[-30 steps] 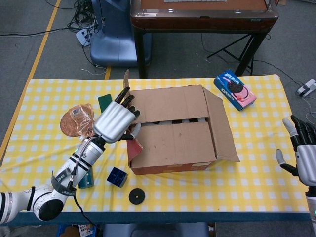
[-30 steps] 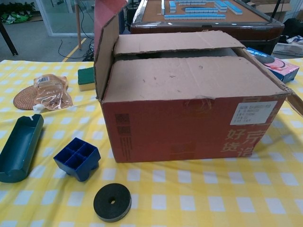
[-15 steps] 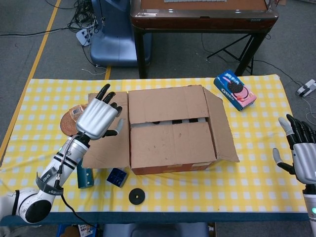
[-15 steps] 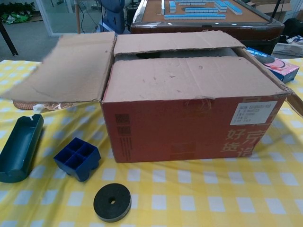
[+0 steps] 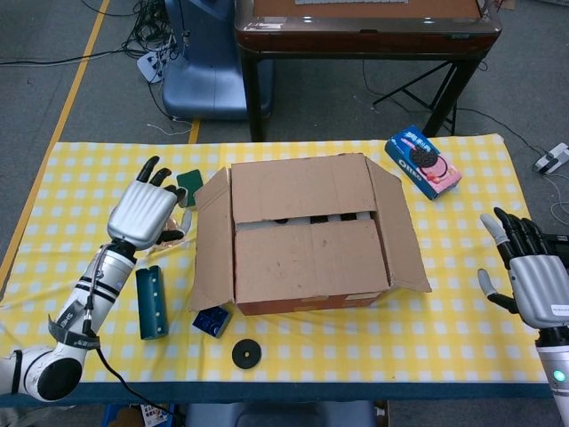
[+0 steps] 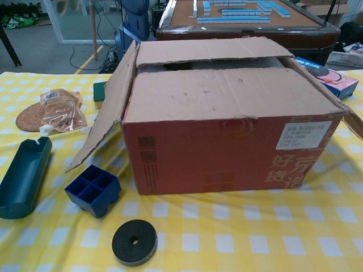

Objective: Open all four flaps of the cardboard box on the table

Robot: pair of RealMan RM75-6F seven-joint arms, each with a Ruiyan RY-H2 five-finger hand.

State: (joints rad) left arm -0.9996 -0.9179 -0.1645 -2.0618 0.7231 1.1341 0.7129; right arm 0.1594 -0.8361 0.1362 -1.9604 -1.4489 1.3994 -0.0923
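Observation:
The cardboard box (image 5: 311, 258) (image 6: 232, 136) stands in the middle of the yellow checked table. Its left flap (image 5: 212, 236) (image 6: 108, 107) hangs out and down to the left, and its right flap (image 5: 400, 227) is folded out to the right. The near flap (image 5: 307, 258) and far flap (image 5: 298, 187) still lie flat across the top. My left hand (image 5: 144, 212) floats open to the left of the box, clear of the left flap. My right hand (image 5: 524, 277) is open near the table's right edge, well away from the box. Neither hand shows in the chest view.
A dark green tray (image 5: 151, 301) (image 6: 22, 175), a blue grid block (image 5: 211, 320) (image 6: 93, 190) and a black disc (image 5: 246, 354) (image 6: 134, 242) lie front left. A woven coaster with a packet (image 6: 54, 113) and green sponge (image 5: 189, 184) sit behind. A biscuit box (image 5: 423, 160) lies back right.
My left hand pushed the left flap from upright out to the left, then drew back left and let it go; the flap now droops at the box's side. My right hand drifted slightly inward.

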